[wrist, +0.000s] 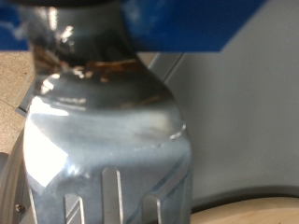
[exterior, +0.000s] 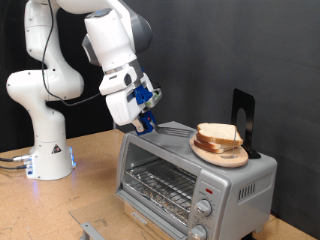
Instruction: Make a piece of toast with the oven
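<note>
Oven (exterior: 185,180): silver-grey countertop unit, nearest the exterior view's bottom; glass door folded down open, wire rack visible inside, knobs (exterior: 203,210) on the panel at the exterior view's right.

Toast (exterior: 219,135): two pale slices with tan crust, stacked on a round wooden plate (exterior: 222,153) atop the oven roof, toward the exterior view's right. Not inside the oven. Black upright stand (exterior: 243,115) just behind the plate.

Gripper (exterior: 146,124): hanging low over the oven's top rear corner at the exterior view's left, apart from the toast, blue fittings on the hand. Finger spacing: about half open; wrist view filled by a slotted metal utensil (wrist: 107,140) at close range, held in the gripper.

Step in hand, judged: approach stage at the oven; toast not yet loaded. Next move calls for a clear line onto the slices without knocking the plate.

Surface: light wooden tabletop (exterior: 95,185); arm base (exterior: 48,155) bolted at the exterior view's left, cables alongside.

Room: black curtain (exterior: 250,50) across the whole background.
</note>
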`<state>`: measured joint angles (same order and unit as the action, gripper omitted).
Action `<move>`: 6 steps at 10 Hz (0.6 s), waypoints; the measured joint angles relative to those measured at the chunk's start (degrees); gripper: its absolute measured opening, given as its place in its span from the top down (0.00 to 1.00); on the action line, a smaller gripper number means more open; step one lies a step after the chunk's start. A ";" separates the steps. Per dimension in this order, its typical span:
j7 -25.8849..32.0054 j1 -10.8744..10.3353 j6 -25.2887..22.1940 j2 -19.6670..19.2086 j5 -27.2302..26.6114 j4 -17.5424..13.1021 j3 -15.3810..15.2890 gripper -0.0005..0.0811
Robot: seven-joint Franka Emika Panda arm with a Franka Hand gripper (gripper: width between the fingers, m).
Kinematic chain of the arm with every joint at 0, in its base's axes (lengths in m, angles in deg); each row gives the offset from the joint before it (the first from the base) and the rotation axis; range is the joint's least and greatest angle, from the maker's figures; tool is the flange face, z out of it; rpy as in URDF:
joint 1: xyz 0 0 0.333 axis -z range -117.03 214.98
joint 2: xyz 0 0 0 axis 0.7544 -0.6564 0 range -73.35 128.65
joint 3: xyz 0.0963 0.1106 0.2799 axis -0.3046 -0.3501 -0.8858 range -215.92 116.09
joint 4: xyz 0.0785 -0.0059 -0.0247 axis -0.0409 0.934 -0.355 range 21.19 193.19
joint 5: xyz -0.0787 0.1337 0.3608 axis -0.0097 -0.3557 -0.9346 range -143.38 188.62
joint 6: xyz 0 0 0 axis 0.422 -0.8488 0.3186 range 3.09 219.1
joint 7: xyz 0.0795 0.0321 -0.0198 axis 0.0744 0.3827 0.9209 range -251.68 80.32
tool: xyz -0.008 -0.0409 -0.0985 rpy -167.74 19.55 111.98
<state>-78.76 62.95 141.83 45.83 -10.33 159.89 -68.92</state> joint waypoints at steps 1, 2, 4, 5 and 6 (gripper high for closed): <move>-0.07 0.00 0.02 -0.10 0.00 -0.16 -0.20 0.50; -0.22 0.00 0.03 -0.24 0.02 -0.36 -0.46 0.50; -0.86 0.00 0.03 -0.55 0.36 -0.56 -0.96 0.50; -1.60 0.00 0.04 -0.72 0.71 -0.61 -1.29 0.50; -2.10 0.00 0.04 -0.99 1.17 -0.66 -1.51 0.50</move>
<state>-80.86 62.96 141.87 44.84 -9.17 159.24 -70.43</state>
